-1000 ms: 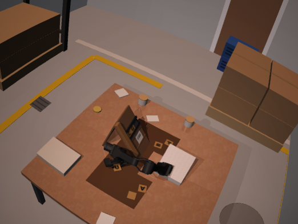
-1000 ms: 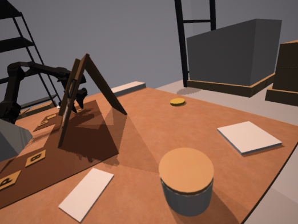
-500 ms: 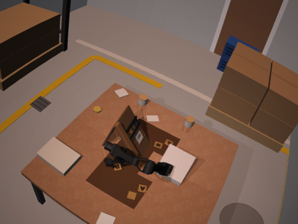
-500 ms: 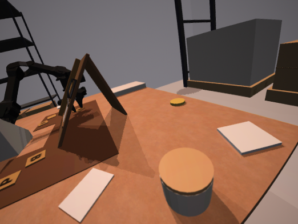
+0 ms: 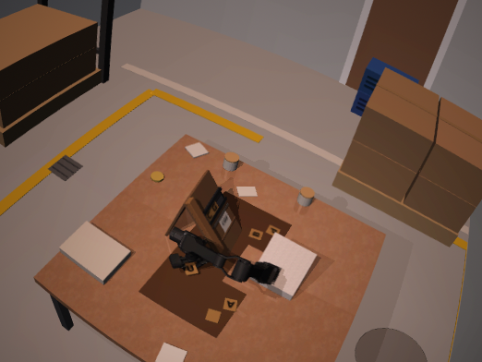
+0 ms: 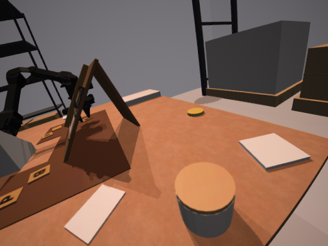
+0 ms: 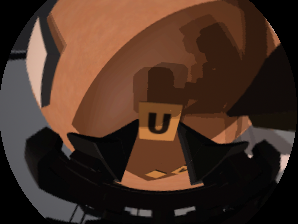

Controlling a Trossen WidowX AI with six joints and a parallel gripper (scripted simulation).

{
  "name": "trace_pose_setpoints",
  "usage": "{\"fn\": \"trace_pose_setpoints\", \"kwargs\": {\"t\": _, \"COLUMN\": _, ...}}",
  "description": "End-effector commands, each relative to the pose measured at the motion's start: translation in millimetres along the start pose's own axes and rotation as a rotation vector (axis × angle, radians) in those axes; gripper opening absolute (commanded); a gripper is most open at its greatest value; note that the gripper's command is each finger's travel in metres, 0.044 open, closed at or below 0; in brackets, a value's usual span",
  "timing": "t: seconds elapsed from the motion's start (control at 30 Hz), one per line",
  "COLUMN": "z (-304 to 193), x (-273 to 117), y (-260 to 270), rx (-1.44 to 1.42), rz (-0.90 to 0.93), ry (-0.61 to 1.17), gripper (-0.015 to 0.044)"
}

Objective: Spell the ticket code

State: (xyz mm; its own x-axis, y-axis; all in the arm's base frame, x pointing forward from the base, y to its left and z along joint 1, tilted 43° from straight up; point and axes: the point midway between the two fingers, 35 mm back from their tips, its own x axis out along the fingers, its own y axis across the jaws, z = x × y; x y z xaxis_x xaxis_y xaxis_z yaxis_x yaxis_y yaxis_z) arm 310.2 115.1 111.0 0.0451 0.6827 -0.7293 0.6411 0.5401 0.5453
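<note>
My gripper (image 5: 189,266) (image 6: 85,119) (image 7: 158,123) is shut on the U tile (image 5: 191,270) (image 7: 159,114), at mat level behind the board. The board (image 5: 234,233) leans on its prop. Its dark rail (image 5: 222,194) holds a tile (image 5: 213,209) whose letter I cannot read surely. The ticket (image 5: 224,221) is on the board, its print too small to read. A B tile (image 5: 256,234) (image 6: 39,173) and a P tile (image 5: 272,230) (image 6: 10,198) lie before the board. An A tile (image 5: 230,305) and a tile with no visible letter (image 5: 212,316) lie at the mat's other end.
A thick white block (image 5: 290,263) stands by the arm, and a pale slab (image 5: 94,251) lies at the counter's left. Two lidded cans (image 5: 231,162) (image 5: 306,196), a yellow disc (image 5: 157,176) (image 6: 195,112) and white cards (image 5: 247,191) (image 5: 197,150) are near the far side.
</note>
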Motion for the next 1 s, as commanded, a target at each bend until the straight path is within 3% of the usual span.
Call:
{"fn": "trace_pose_setpoints", "kwargs": {"t": 0.0, "z": 0.4, "x": -3.2, "y": 0.6, "rx": -0.004, "rz": 0.005, "ry": -0.001, "gripper": 0.0}}
{"fn": "trace_pose_setpoints", "kwargs": {"t": 0.67, "z": -7.8, "x": 6.7, "y": 13.1, "rx": -0.001, "rz": -0.014, "ry": 0.016, "gripper": 0.0}}
{"fn": "trace_pose_setpoints", "kwargs": {"t": 0.97, "z": 7.4, "x": -5.1, "y": 26.3, "rx": -0.041, "rz": 0.03, "ry": -0.08, "gripper": 0.0}}
